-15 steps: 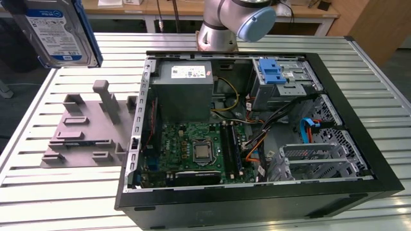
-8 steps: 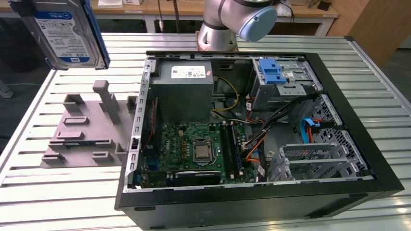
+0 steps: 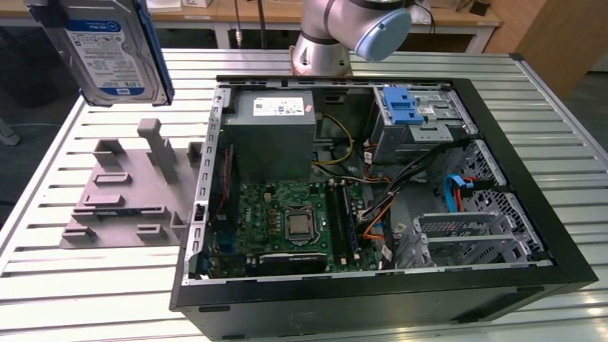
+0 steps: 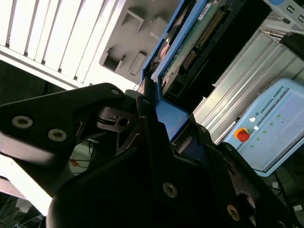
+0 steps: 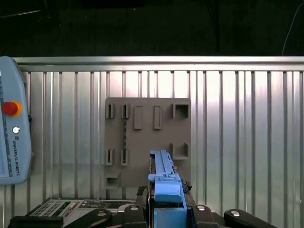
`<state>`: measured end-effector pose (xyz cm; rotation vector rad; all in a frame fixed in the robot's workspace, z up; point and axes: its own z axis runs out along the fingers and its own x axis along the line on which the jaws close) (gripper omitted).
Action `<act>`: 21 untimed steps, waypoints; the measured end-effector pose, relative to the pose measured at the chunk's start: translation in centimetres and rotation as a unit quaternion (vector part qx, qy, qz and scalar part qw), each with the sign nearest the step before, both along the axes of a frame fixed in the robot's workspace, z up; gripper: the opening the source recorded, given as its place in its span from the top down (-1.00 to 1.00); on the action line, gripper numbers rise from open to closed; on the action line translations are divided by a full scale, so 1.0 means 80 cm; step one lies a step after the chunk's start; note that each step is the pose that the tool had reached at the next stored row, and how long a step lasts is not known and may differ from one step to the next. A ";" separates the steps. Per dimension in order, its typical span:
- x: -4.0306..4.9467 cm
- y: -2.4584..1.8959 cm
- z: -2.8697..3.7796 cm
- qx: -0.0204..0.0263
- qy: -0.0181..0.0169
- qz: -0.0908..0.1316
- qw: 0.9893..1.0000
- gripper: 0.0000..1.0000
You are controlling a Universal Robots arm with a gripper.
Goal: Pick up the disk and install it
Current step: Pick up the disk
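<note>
In the exterior view, the flat rectangular silver-metal disk (image 3: 107, 53), white-and-blue labelled and clipped in a blue plastic frame, hung upright in the air above the grey moulded holder plate (image 3: 128, 196) on the slatted metal counter (image 3: 57, 285). It was well apart from the open black computer case (image 3: 361, 306). In the second wrist view, the black fingers (image 4: 148, 114) were clamped on the disk's blue frame. In the first wrist view, the disk's blue edge sat over the plate.
</note>
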<state>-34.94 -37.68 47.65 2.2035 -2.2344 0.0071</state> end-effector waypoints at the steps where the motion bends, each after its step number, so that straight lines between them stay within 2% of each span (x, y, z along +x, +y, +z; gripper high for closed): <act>1: 0.003 -0.0010 0.0000 0.000 0.000 0.000 1.000 0.27; 21: 0.055 -0.0206 0.0001 0.000 0.000 0.000 1.000 0.27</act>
